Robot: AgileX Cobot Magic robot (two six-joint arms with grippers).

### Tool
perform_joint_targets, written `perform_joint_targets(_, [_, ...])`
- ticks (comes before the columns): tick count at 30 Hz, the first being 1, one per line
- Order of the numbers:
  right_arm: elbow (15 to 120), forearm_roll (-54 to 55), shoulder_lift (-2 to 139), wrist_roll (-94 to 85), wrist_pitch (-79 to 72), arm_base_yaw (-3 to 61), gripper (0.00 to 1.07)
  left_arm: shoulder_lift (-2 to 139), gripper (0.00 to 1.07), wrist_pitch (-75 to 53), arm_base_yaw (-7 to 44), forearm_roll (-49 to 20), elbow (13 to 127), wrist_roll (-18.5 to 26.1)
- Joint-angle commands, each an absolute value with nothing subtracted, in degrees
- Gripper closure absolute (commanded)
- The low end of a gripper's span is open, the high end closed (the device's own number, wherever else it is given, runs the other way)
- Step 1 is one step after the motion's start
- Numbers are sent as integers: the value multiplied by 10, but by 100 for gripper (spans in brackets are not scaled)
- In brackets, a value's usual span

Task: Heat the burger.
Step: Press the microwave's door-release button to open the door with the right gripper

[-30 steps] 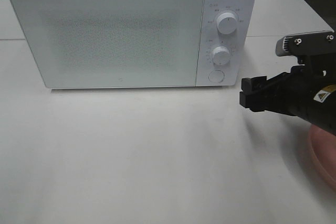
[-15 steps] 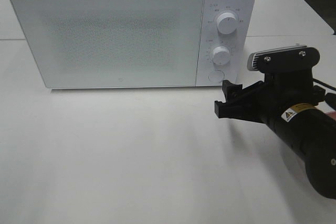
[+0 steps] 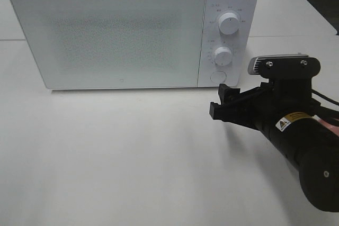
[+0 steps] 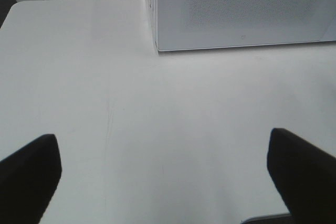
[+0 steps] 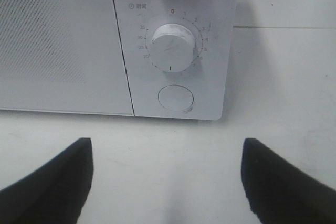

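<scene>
The right gripper (image 3: 220, 103) is hovering partly open, empty, near the microwave (image 3: 122, 30). Only the wrist view is showing the left gripper (image 4: 163, 145) (fully spread, empty). The burger is appearing nowhere.

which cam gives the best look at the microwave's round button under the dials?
Right wrist: the round button is close, head-on, unobstructed. Exterior high shows it small, just past the right gripper. Left wrist shows only the microwave door.

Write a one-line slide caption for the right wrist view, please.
Open right gripper faces the closed white microwave, lined up with the round button below the timer dial.
</scene>
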State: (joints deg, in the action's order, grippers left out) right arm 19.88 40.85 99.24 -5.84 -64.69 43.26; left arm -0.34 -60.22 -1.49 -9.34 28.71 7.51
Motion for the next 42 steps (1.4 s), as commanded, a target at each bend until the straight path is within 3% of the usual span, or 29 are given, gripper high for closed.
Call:
perform_joint_targets(1, [199, 407, 991, 53, -656, 434, 37, -9, 7, -594, -13, -99, 285, 75])
perform_joint_targets(7, [199, 407, 991, 242, -654, 434, 47, -9, 7, -594, -13, -99, 285, 75])
perform_joint_targets(15, [199, 407, 991, 536, -653, 434, 68, -9, 7, -594, -13, -99, 285, 75])
perform_joint_targets(18, [199, 407, 991, 640, -653, 434, 85, -9, 7, -594, -13, -99, 285, 75])
perform_joint_targets(20, [199, 407, 991, 655, -650, 434, 89, -9, 7, -594, -13, -99, 285, 75])
perform_joint_targets(21, [199, 407, 991, 681, -649, 434, 98, -9, 7, -594, -13, -99, 285, 75])
perform_joint_targets(22, [199, 407, 991, 681, -649, 434, 98, -9, 7, -594, -13, -99, 285, 75])
perform_joint_targets(23, [199, 407, 991, 684, -646, 434, 107, -9, 7, -594, -13, -99, 285, 75])
perform_joint_targets(42, [218, 417, 1019, 693, -639, 430, 107, -9, 7, -594, -13, -99, 285, 75])
